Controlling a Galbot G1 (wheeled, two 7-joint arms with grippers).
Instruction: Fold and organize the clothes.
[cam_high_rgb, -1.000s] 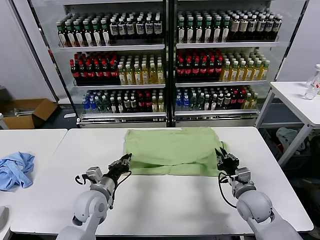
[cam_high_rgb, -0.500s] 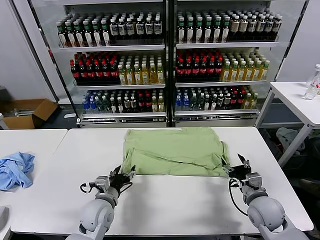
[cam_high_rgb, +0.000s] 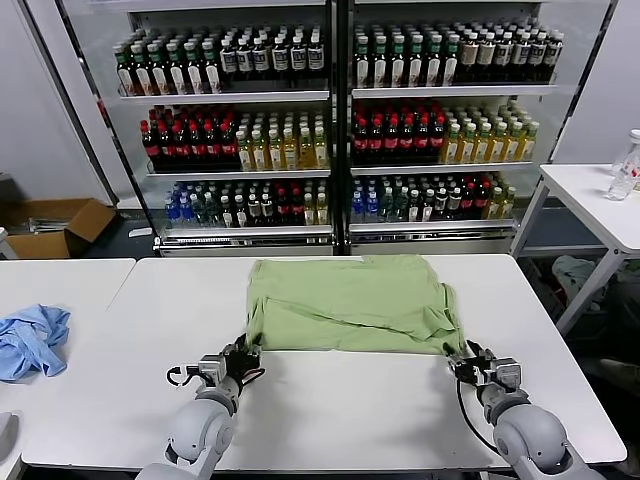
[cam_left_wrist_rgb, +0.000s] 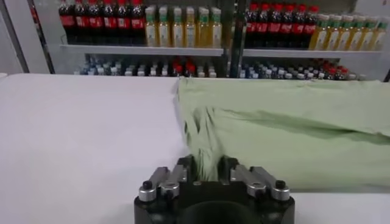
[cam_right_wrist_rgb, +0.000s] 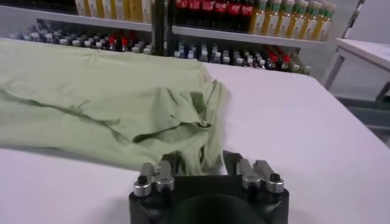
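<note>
The clothes, a light green T-shirt, lie folded across the far half of the white table; no print shows. My left gripper sits low on the table at the shirt's near left corner. In the left wrist view a bunch of the green cloth runs between the fingers of the left gripper, which is closing on it. My right gripper is at the near right corner. In the right wrist view the shirt gathers into the right gripper, closing on it.
A crumpled light blue garment lies on the neighbouring table to the left. Glass-door coolers full of bottles stand behind. A side table with a bottle is at the far right, and a cardboard box lies on the floor at the left.
Both grippers drew back toward me, stood open beside the shirt's near corners, and are now closing on those corners. The shirt's near edge lies straighter.
</note>
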